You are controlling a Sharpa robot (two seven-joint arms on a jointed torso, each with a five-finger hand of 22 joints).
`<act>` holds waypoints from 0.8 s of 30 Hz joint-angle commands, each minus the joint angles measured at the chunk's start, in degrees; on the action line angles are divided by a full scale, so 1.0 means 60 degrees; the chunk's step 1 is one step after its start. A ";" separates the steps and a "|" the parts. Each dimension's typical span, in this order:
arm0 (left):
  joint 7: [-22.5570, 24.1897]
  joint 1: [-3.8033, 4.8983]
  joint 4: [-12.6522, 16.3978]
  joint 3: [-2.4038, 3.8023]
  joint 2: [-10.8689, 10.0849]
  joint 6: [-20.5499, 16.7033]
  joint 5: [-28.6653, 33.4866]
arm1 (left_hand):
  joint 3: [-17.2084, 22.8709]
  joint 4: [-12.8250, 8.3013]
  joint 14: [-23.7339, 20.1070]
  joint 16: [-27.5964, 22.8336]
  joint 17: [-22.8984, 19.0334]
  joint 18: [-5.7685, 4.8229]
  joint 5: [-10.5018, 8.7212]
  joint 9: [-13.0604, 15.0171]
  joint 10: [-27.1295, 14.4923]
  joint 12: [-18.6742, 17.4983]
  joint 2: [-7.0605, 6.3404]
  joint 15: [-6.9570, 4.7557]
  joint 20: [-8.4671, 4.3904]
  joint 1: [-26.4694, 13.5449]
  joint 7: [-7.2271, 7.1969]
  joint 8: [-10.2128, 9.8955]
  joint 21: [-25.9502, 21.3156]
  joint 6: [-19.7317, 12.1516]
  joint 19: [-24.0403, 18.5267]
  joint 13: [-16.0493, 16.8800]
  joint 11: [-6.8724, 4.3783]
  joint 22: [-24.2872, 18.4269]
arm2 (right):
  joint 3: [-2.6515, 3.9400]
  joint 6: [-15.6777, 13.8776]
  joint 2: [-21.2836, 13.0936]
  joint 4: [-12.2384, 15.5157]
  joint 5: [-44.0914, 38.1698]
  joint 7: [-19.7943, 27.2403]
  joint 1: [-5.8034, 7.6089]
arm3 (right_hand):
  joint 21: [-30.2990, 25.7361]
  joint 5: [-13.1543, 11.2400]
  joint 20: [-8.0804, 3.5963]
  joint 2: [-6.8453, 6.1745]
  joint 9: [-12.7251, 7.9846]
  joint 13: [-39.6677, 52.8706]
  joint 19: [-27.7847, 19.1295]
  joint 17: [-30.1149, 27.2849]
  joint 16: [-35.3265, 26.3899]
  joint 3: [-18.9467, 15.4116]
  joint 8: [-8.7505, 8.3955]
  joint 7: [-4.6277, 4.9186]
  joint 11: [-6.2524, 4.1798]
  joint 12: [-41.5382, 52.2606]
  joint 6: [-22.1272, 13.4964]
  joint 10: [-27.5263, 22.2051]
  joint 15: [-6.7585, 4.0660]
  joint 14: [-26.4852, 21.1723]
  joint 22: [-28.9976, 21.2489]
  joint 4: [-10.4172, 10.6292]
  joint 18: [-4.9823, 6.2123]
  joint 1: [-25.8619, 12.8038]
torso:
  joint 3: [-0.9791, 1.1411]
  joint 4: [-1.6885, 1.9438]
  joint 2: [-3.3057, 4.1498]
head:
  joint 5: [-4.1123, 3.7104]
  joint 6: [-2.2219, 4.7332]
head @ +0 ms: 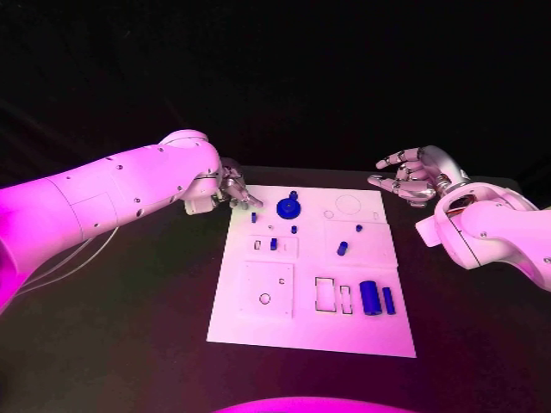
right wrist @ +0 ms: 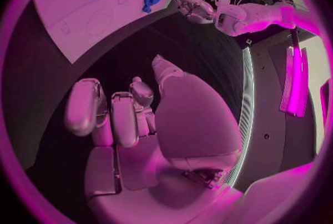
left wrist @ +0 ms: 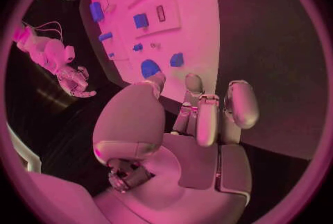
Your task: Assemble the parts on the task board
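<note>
The round blue part (head: 288, 207) lies at the task board's (head: 275, 331) 12 o'clock end; small, stiff and probably light and smooth, it is best pinched across its rim. The left robot hand (head: 232, 191) hovers at its 9 o'clock over the board's corner, fingers loosely parted and holding nothing, while the right robot hand (head: 412, 179) waits off at 3 o'clock above the black surface (head: 126, 335), fingers apart, nothing in it.
</note>
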 commanded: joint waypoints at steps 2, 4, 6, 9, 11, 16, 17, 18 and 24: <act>0.0087 -0.0011 -0.0059 -0.0038 0.0067 0.0436 -0.0079 | -0.0076 0.0018 0.0666 0.0074 0.1827 0.0023 0.0039 -0.0023 0.0096 0.0051 0.0099 0.0018 0.0008 -0.0003 -0.0010 0.0068 0.0045 0.0083 0.0078 0.0021 -0.0020 0.0030 | 0.0001 0.0114 0.0014 0.0003 -0.0045 0.0126 -0.0004 | -0.0060 0.0013 -0.0030 -0.0035 0.0002 0.0000 0.0035 0.0005 -0.0060 -0.0001 0.0036 -0.0005 -0.0011 -0.0034 -0.0064 -0.0072 -0.0058 0.0321 -0.0002 0.0080 0.0122 -0.0095 | 0.0005 -0.0006 0.0003 | 0.0021 0.0022; 0.0088 -0.0017 -0.0082 -0.0057 0.0085 0.0480 -0.0069 | -0.0089 0.0016 0.0667 0.0076 0.1828 0.0022 0.0039 -0.0034 0.0102 0.0055 0.0124 0.0010 0.0003 -0.0002 -0.0025 0.0083 0.0049 0.0121 0.0083 0.0019 -0.0032 0.0037 | 0.0001 0.0113 0.0016 0.0001 -0.0045 0.0127 -0.0004 | -0.0071 0.0016 -0.0031 -0.0026 0.0002 -0.0005 0.0043 0.0003 -0.0069 0.0002 0.0051 -0.0006 -0.0012 -0.0030 -0.0069 -0.0071 -0.0058 0.0324 -0.0010 0.0083 0.0122 -0.0105 | 0.0006 -0.0007 0.0005 | 0.0023 0.0049; 0.0087 -0.0023 -0.0109 -0.0079 0.0108 0.0526 -0.0058 | -0.0126 0.0011 0.0678 0.0094 0.1849 0.0022 0.0032 -0.0068 0.0120 0.0065 0.0176 -0.0022 -0.0015 0.0020 -0.0076 0.0131 0.0053 0.0250 0.0089 0.0015 -0.0072 0.0043 | 0.0001 0.0110 0.0020 -0.0001 -0.0047 0.0130 -0.0004 | -0.0075 0.0017 -0.0031 -0.0020 0.0002 -0.0010 0.0043 0.0007 -0.0067 0.0004 0.0053 -0.0006 -0.0012 -0.0034 -0.0070 -0.0075 -0.0058 0.0326 -0.0012 0.0085 0.0122 -0.0107 | 0.0003 -0.0005 0.0004 | 0.0019 0.0048; 0.0086 -0.0028 -0.0138 -0.0094 0.0130 0.0568 -0.0044 | -0.0155 0.0011 0.0681 0.0099 0.1854 0.0021 0.0026 -0.0093 0.0141 0.0080 0.0201 -0.0040 -0.0028 0.0030 -0.0096 0.0154 0.0056 0.0324 0.0093 0.0026 -0.0093 0.0049 | 0.0001 0.0108 0.0023 -0.0002 -0.0050 0.0133 -0.0004 | -0.0075 0.0017 -0.0031 -0.0020 0.0002 -0.0010 0.0043 0.0007 -0.0067 0.0004 0.0053 -0.0006 -0.0012 -0.0034 -0.0070 -0.0075 -0.0058 0.0326 -0.0012 0.0085 0.0122 -0.0107 | 0.0010 -0.0003 -0.0001 | 0.0019 0.0036; 0.0085 -0.0030 -0.0155 -0.0100 0.0144 0.0597 -0.0029 | -0.0184 0.0011 0.0690 0.0113 0.1873 0.0015 0.0023 -0.0112 0.0165 0.0097 0.0220 -0.0054 -0.0040 0.0036 -0.0113 0.0185 0.0071 0.0406 0.0112 0.0038 -0.0109 0.0077 | 0.0001 0.0109 0.0024 -0.0003 -0.0051 0.0134 -0.0004 | -0.0075 0.0017 -0.0031 -0.0020 0.0002 -0.0010 0.0043 0.0007 -0.0067 0.0004 0.0053 -0.0006 -0.0012 -0.0034 -0.0070 -0.0075 -0.0058 0.0326 -0.0012 0.0085 0.0122 -0.0107 | 0.0012 -0.0004 0.0000 | 0.0018 0.0028; 0.0084 -0.0032 -0.0173 -0.0107 0.0160 0.0660 0.0030 | -0.0217 0.0009 0.0705 0.0135 0.1901 0.0005 0.0025 -0.0144 0.0223 0.0141 0.0254 -0.0076 -0.0056 0.0062 -0.0140 0.0224 0.0094 0.0515 0.0142 0.0084 -0.0133 0.0120 | 0.0001 0.0111 0.0027 -0.0003 -0.0053 0.0136 -0.0004 | -0.0075 0.0017 -0.0031 -0.0020 0.0002 -0.0010 0.0043 0.0007 -0.0067 0.0004 0.0053 -0.0006 -0.0012 -0.0034 -0.0070 -0.0075 -0.0058 0.0326 -0.0012 0.0085 0.0122 -0.0107 | 0.0011 -0.0005 -0.0003 | 0.0017 0.0010; 0.0085 -0.0033 -0.0174 -0.0108 0.0163 0.0669 0.0052 | -0.0232 0.0007 0.0716 0.0151 0.1922 -0.0001 0.0026 -0.0160 0.0251 0.0161 0.0273 -0.0089 -0.0064 0.0082 -0.0158 0.0245 0.0110 0.0572 0.0161 0.0104 -0.0148 0.0148 | 0.0001 0.0112 0.0028 -0.0003 -0.0053 0.0136 -0.0004 | -0.0075 0.0017 -0.0031 -0.0020 0.0002 -0.0010 0.0043 0.0007 -0.0067 0.0004 0.0053 -0.0006 -0.0012 -0.0034 -0.0070 -0.0075 -0.0058 0.0326 -0.0012 0.0085 0.0122 -0.0107 | 0.0012 -0.0005 -0.0003 | 0.0017 0.0010; 0.0086 -0.0033 -0.0175 -0.0108 0.0165 0.0678 0.0076 | -0.0232 0.0007 0.0716 0.0151 0.1922 -0.0001 0.0026 -0.0160 0.0251 0.0161 0.0273 -0.0089 -0.0064 0.0082 -0.0158 0.0245 0.0110 0.0572 0.0161 0.0104 -0.0148 0.0148 | 0.0001 0.0114 0.0029 -0.0004 -0.0053 0.0136 -0.0004 | -0.0075 0.0017 -0.0031 -0.0020 0.0002 -0.0010 0.0043 0.0007 -0.0067 0.0004 0.0053 -0.0006 -0.0012 -0.0034 -0.0070 -0.0075 -0.0058 0.0326 -0.0012 0.0085 0.0122 -0.0107 | 0.0014 -0.0006 -0.0005 | 0.0021 0.0006; 0.0097 -0.0033 -0.0155 -0.0112 0.0177 0.0705 0.0144 | -0.0252 0.0004 0.0720 0.0157 0.1928 -0.0007 0.0028 -0.0185 0.0280 0.0176 0.0297 -0.0111 -0.0078 0.0128 -0.0190 0.0282 0.0126 0.0662 0.0180 0.0111 -0.0175 0.0176 | 0.0001 0.0118 0.0034 -0.0008 -0.0053 0.0134 -0.0004 | -0.0075 0.0017 -0.0031 -0.0020 0.0002 -0.0010 0.0043 0.0007 -0.0067 0.0004 0.0053 -0.0006 -0.0012 -0.0034 -0.0070 -0.0075 -0.0058 0.0326 -0.0012 0.0085 0.0122 -0.0107 | 0.0011 0.0000 -0.0002 | 0.0021 -0.0010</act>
